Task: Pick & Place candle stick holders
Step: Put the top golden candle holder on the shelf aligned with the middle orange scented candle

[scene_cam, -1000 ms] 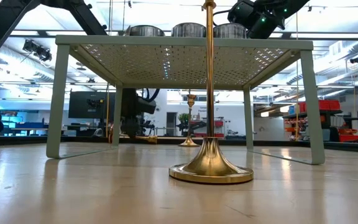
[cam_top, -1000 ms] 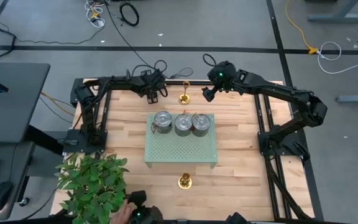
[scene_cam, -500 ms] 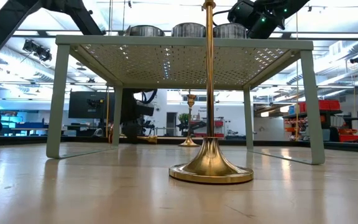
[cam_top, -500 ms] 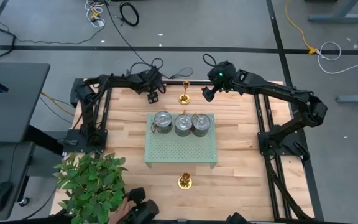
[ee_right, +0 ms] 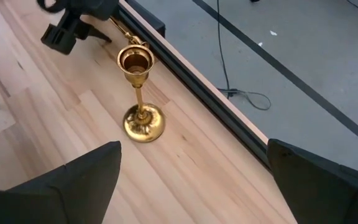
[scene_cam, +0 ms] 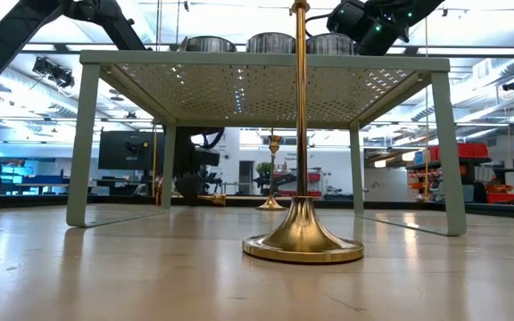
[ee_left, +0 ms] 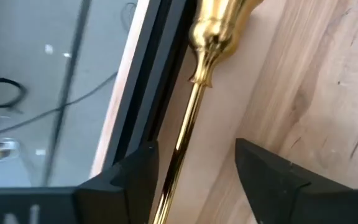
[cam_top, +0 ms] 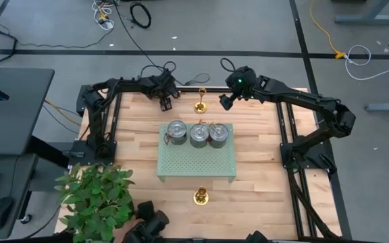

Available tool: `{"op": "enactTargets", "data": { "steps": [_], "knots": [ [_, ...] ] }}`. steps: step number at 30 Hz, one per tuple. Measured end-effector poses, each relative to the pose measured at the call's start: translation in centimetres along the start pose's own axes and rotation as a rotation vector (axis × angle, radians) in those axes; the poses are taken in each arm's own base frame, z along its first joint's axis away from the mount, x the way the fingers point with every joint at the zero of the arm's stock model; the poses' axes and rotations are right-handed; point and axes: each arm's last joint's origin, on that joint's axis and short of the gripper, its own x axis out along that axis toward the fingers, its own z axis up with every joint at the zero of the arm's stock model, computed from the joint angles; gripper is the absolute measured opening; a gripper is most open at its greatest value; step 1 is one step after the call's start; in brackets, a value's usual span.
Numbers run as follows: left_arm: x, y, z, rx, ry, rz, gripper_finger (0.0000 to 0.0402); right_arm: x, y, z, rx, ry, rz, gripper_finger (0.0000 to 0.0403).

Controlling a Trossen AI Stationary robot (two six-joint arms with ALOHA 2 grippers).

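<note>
A: Item one, near edge of the table (cam_top: 262, 169)?
B: One brass candlestick (cam_top: 200, 196), upright on the wood just in front of the green perforated stand (cam_top: 196, 160). In the low view it is the closest thing, its flared base flat on the boards and its thin stem rising past the stand's top. A potted plant (cam_top: 96, 199) sits at the near left corner.

A: Item two, mid-table?
B: The stand itself, on four legs, carrying three round metal tins (cam_top: 196, 133) in a row along its far side.

A: Item three, far edge?
B: A second candlestick (cam_top: 200, 100), upright, cup opening upward, near the far rim of the table between the two arms. A third candlestick (ee_left: 197, 93) lies along the far rim, its slim stem running between the fingers (ee_left: 269, 180) of the left gripper (cam_top: 165, 101).

A: State of the jaws, left?
B: Half open and closing, to either side of that lying stem; they do not pinch it yet.

A: And right?
B: The right gripper (cam_top: 227, 101) hangs above the far edge just right of the upright candlestick, jaws spread wide and holding nothing; that candlestick stands apart from them.
</note>
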Motion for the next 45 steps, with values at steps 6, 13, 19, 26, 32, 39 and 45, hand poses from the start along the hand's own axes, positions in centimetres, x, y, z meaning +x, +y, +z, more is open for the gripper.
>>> {"op": "enactTargets", "data": {
  "steps": [6, 13, 19, 26, 32, 39, 45],
  "knots": [
    [0.3, 0.6, -0.6, -0.059, -0.012, -0.061, 0.0174, 0.0, 0.0, 0.0, 0.0, 0.0, 0.0, 0.04],
    [0.3, 0.3, -0.6, -0.055, -0.01, -0.081, 0.0112, 0.0, 0.0, 0.0, 0.0, -0.001, 0.0, 0.04],
    [0.3, -0.2, -0.2, -0.034, 0.001, -0.025, 0.0016, 0.0, 0.0, 0.0, 0.0, -0.002, 0.0, 0.04],
    [-0.6, -0.4, 0.2, -0.079, -0.019, -0.02, 0.0012, 0.0, 0.0, 0.0, -0.001, -0.002, 0.0, 0.04],
    [-3.4, -0.2, 0.5, -0.189, -0.055, -0.02, 0.0011, 0.0, 0.0, 0.0, -0.003, -0.001, 0.0, 0.04],
    [-8.2, 0.1, 1.3, -0.3, -0.17, -0.026, 0.0011, 0.0, 0.0, 0.0, -0.015, -0.001, 0.0, 0.04],
    [-13.9, 0.7, 1.2, -0.407, -0.322, -0.008, 0.0011, 0.0, 0.0, 0.0, -0.032, -0.001, 0.0, 0.04]
  ]
}}
